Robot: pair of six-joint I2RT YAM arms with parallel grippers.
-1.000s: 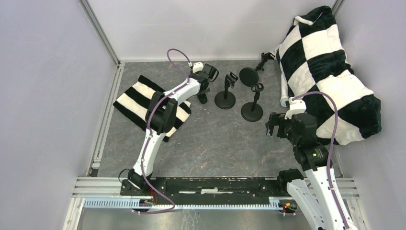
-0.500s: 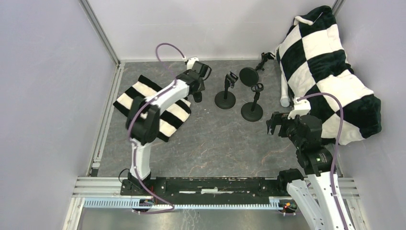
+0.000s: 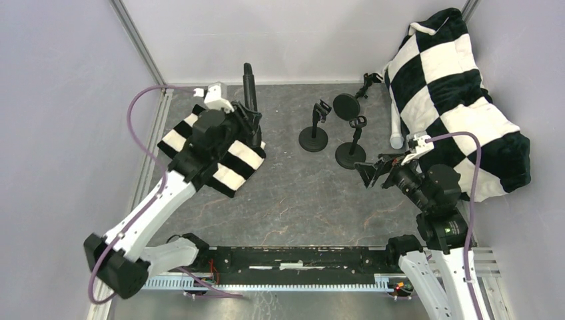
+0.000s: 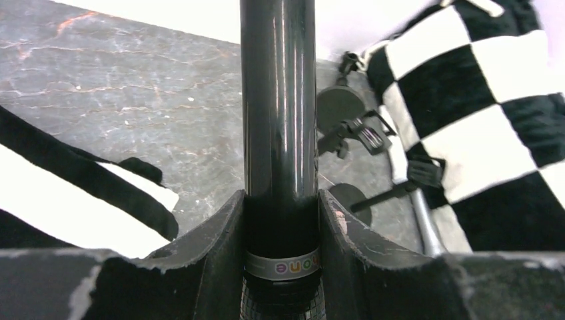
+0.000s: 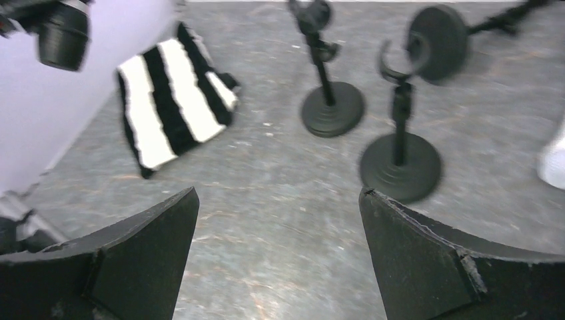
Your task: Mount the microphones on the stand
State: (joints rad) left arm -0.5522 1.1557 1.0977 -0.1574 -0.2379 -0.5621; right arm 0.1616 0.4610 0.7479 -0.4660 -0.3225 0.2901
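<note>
Open floor (image 3: 293, 200) btw striped cloth (image 3: 234, 175) & stands (image 3: 350, 157) — checkered cushion (image 3: 460, 87) crowds rt side.

Grey marbled table (image 3: 293, 200) carries a striped cloth (image 3: 243, 158); right of it an upright stand (image 3: 313, 139), a second upright stand (image 3: 350, 155), a toppled stand (image 3: 347, 105), a checkered cushion (image 3: 460, 93).

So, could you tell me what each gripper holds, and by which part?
Left gripper clamps the black microphone by its body, next to the silver ring; right gripper is open and empty.
</note>
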